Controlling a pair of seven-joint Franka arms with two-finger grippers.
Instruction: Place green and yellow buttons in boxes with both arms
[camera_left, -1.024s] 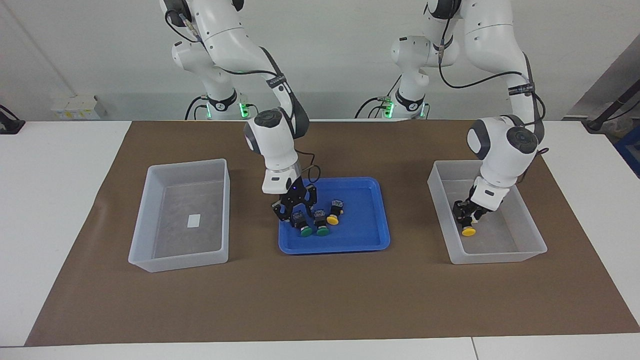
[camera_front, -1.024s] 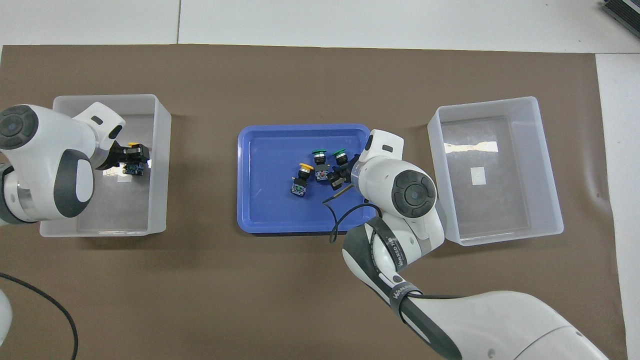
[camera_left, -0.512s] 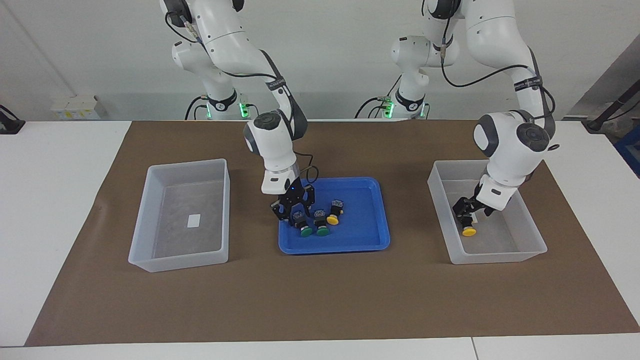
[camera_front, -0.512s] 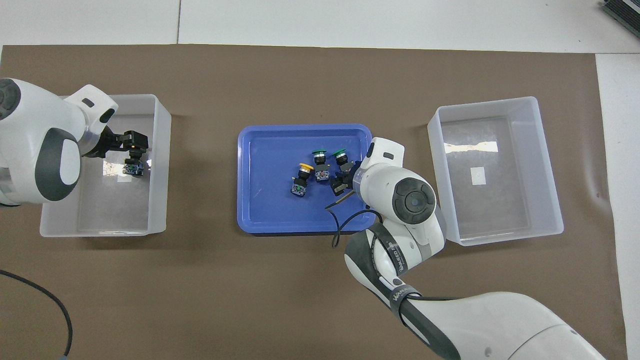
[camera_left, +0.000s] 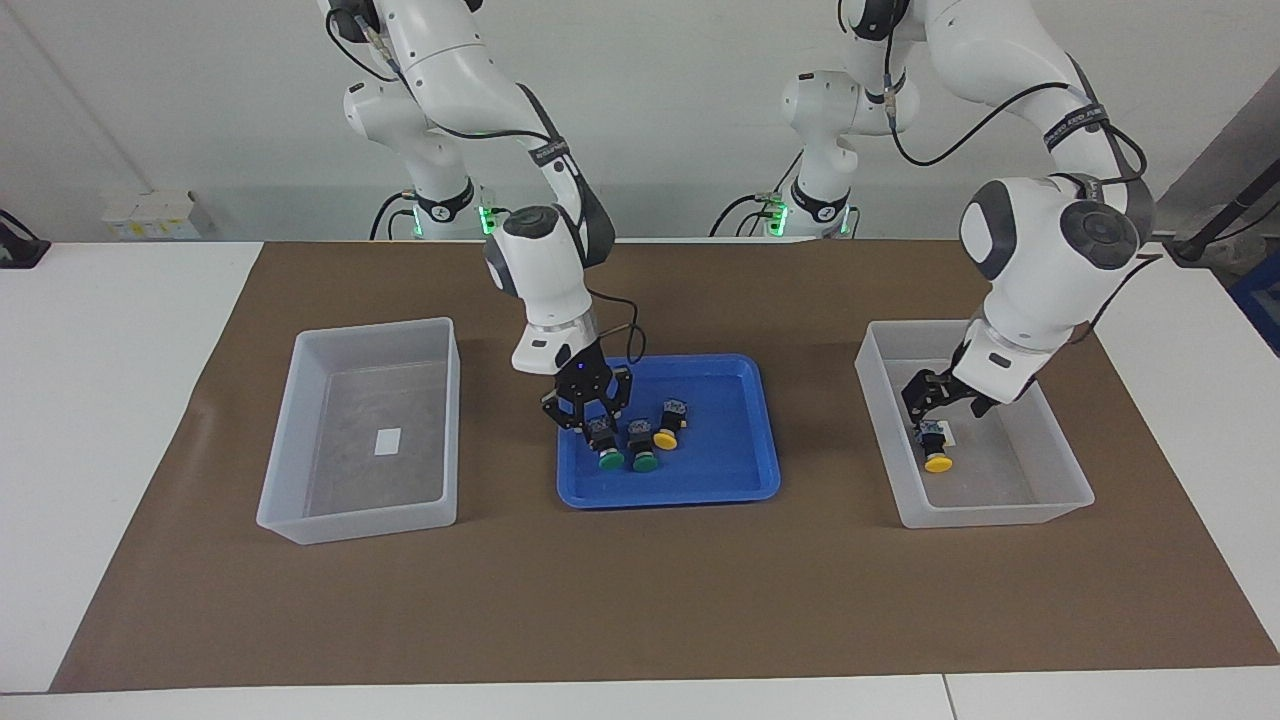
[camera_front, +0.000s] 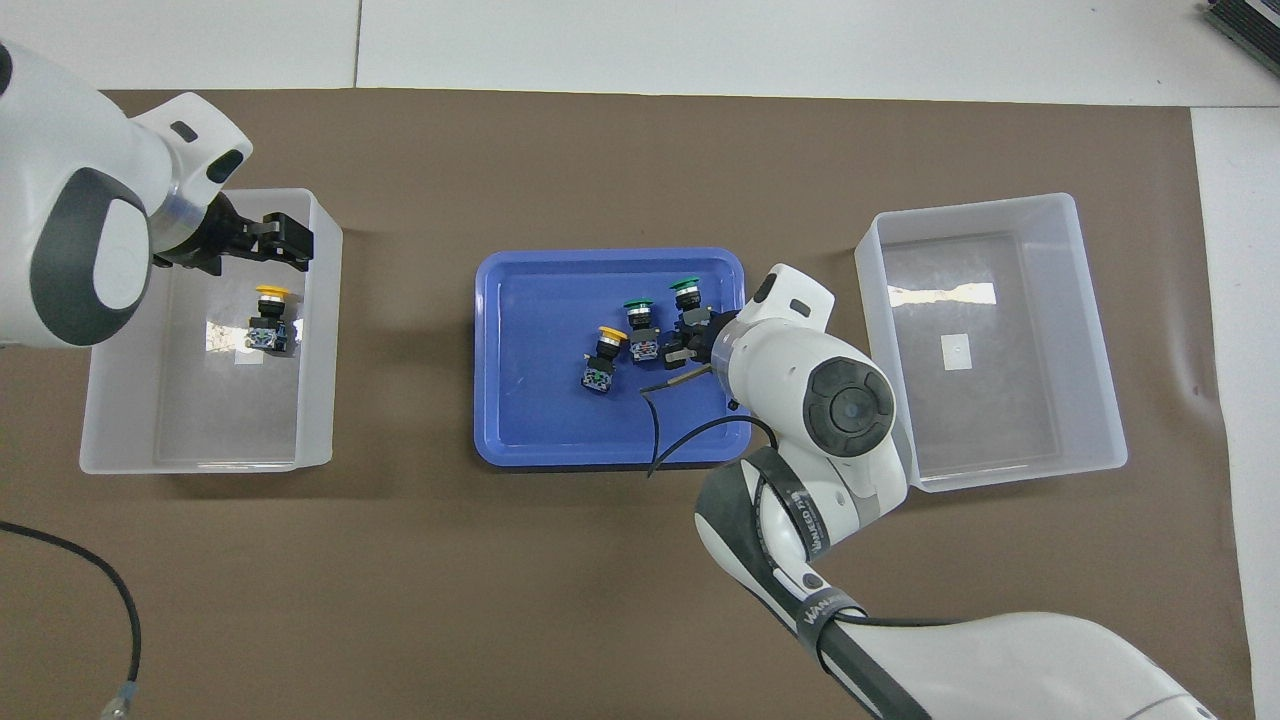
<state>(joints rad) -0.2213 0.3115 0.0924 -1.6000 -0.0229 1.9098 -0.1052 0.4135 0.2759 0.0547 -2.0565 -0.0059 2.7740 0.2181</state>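
- The left gripper (camera_left: 925, 400) has let go and risen, fingers apart, leaving a yellow button (camera_left: 937, 455) lying in its translucent box (camera_left: 1060, 470)
- The right gripper (camera_left: 598, 428) is clamped on a green button (camera_left: 607, 452) in the glossy blue tray (camera_left: 740, 480)

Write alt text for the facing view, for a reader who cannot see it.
The right gripper is shut on a green button in the blue tray. The left gripper hangs over a yellow button lying in a box.

Two green buttons (camera_left: 610, 461) (camera_left: 644, 462) and one yellow button (camera_left: 666, 439) lie on their sides in the blue tray (camera_left: 745, 478); another yellow button (camera_left: 937, 462) lies in one translucent box (camera_left: 985, 512); the second box (camera_left: 360, 518) holds only a label.
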